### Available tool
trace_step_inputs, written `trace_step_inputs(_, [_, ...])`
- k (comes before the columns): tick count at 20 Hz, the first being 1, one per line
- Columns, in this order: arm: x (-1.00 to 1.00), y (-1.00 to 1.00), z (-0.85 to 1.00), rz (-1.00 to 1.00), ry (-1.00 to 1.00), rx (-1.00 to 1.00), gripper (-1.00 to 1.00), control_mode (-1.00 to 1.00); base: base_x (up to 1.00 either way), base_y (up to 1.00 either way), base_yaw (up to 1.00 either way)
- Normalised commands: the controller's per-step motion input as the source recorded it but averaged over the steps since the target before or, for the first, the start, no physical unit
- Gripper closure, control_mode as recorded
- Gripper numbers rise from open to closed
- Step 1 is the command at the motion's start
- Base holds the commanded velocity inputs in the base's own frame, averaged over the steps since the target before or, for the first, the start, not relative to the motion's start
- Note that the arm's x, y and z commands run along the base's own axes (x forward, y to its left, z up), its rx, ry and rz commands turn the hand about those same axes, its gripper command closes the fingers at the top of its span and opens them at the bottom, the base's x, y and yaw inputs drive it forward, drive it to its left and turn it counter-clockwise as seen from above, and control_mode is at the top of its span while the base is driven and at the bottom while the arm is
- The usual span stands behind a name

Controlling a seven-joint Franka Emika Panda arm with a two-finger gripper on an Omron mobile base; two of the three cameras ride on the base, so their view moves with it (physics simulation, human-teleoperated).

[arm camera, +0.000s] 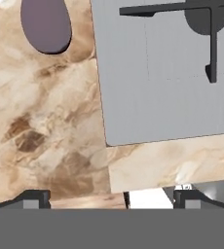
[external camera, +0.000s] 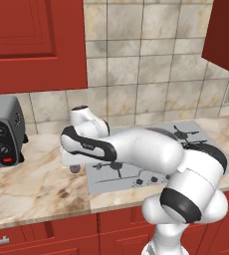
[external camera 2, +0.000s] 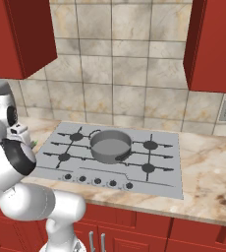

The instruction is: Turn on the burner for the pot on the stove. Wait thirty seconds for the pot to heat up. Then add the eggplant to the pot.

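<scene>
Toaster oven [external camera: 4, 132] left of stove [external camera 2: 164, 178]

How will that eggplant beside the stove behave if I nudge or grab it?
The eggplant looks smooth and rounded, so it would probably roll on the flat counter if nudged. Its tapering, glossy-looking sides could slip between closing fingers. It is small, so likely light.

The white arm [external camera: 136, 154] reaches low to the left, elbow bent. Its fingers [arm camera: 36, 198] stand wide apart, holding nothing.
</scene>
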Motion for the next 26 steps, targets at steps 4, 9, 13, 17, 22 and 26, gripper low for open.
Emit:
trace_step_inputs(4, [0.23,0.0,-0.18,0.0,-0.11,0.0,-1.0,-1.0,0.0,0.0,0.0])
trace_step_inputs(9, [0.33,0.01,-0.12,0.0,-0.08,0.07,-1.0,-1.0,0.0,0.0,0.0])
trace_step_inputs(13, [0.34,0.06,-0.14,0.0,-0.06,0.12,-1.0,-1.0,0.0,0.0,0.0])
trace_step_inputs(17, [0.32,0.08,-0.19,0.0,-0.04,0.06,-1.0,-1.0,0.0,0.0,0.0])
trace_step_inputs(22, [0.3,0.11,-0.21,0.0,-0.05,0.01,-1.0,-1.0,0.0,0.0,0.0])
trace_step_inputs(26, [0.38,0.19,-0.15,0.0,-0.05,0.01,-1.0,-1.0,0.0,0.0,0.0])
